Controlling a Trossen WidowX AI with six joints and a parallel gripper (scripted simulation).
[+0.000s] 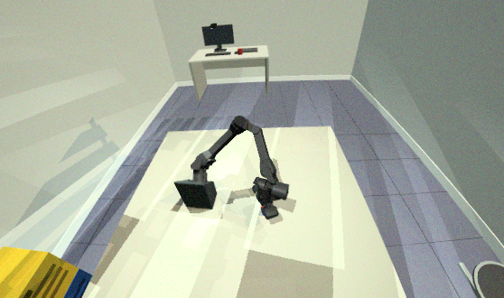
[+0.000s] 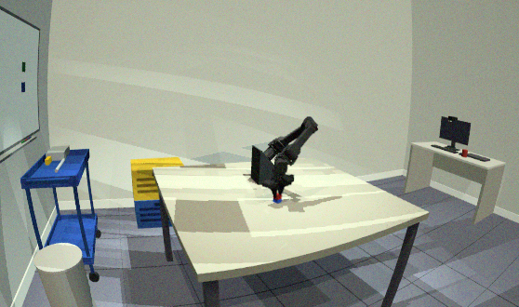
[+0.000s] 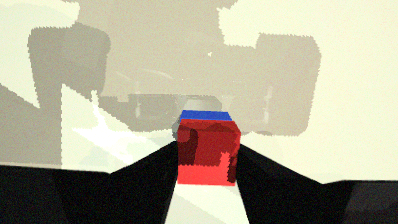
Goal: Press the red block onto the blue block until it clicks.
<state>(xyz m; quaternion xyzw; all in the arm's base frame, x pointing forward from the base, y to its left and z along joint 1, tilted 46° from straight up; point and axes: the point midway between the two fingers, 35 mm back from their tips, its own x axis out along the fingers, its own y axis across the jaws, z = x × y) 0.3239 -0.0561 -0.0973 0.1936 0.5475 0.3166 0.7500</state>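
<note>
Evidently one hand [image 1: 266, 212] [image 2: 277, 195] [image 3: 206, 149] clenched around one red block [image 2: 278, 196] [image 3: 207, 150], one blue block [image 2: 277, 201] [image 3: 205, 115] just below.

The pincer [image 1: 264, 211] [image 2: 277, 197] [image 3: 206, 149] covers nearly all of the red block [image 2: 278, 196] [image 3: 207, 150] from above, leaving only a speck between its tips. In the wrist view, the block's sides against the tips are hidden, and it screens most of the blue block [image 2: 277, 201] [image 3: 205, 115] just beyond; whether the two are fully joined cannot be told. From outside, both are too small for their seam to read. Well apart from the pincer, the yellow box [image 1: 28, 266] and the round bin [image 1: 495, 280] are cut off by the top view's lower edge.
</note>
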